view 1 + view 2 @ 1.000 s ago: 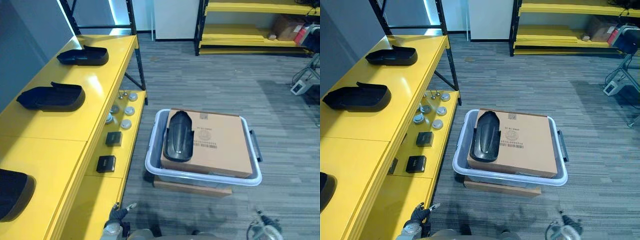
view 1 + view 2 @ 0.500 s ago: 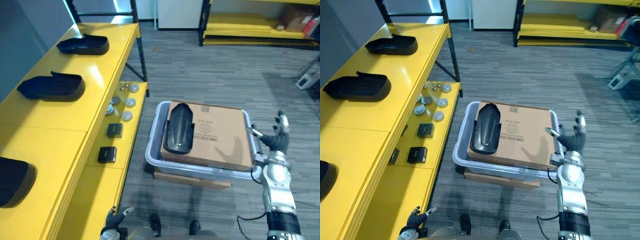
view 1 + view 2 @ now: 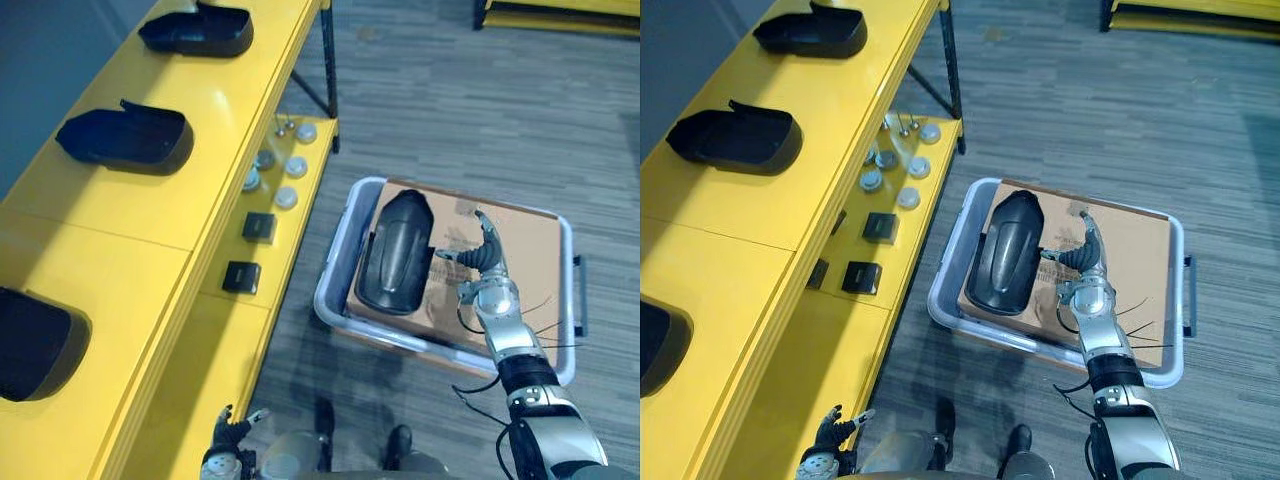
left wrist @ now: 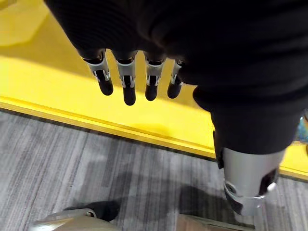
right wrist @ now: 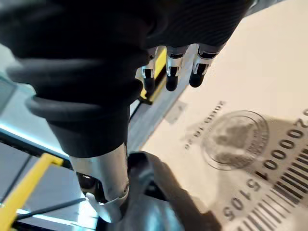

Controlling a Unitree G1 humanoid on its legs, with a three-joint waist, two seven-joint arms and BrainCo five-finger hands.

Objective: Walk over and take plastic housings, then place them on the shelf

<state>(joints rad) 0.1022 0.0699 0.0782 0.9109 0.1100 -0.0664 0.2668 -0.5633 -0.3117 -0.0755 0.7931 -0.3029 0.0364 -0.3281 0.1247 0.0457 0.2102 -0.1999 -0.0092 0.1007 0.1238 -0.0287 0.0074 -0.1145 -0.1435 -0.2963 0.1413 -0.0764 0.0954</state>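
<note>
My two head cameras look steeply down from high up, facing forward; both share the yellow shelf [image 3: 150, 230] on the left, the grey tote [image 3: 334, 255] on the carpet [image 3: 450, 100], its cardboard box [image 3: 530, 250] and my right hand [image 3: 482, 262] over it; the right eye's framing is slightly offset. My left wrist camera looks along the left hand [image 4: 144, 29], near the shelf's edge and the carpet; my right wrist camera sits very close above the box's printed top.

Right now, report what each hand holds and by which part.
Nothing is held. The right hand hovers open over the cardboard box beside the black housing; the left hand hangs open by the yellow shelf.
</note>
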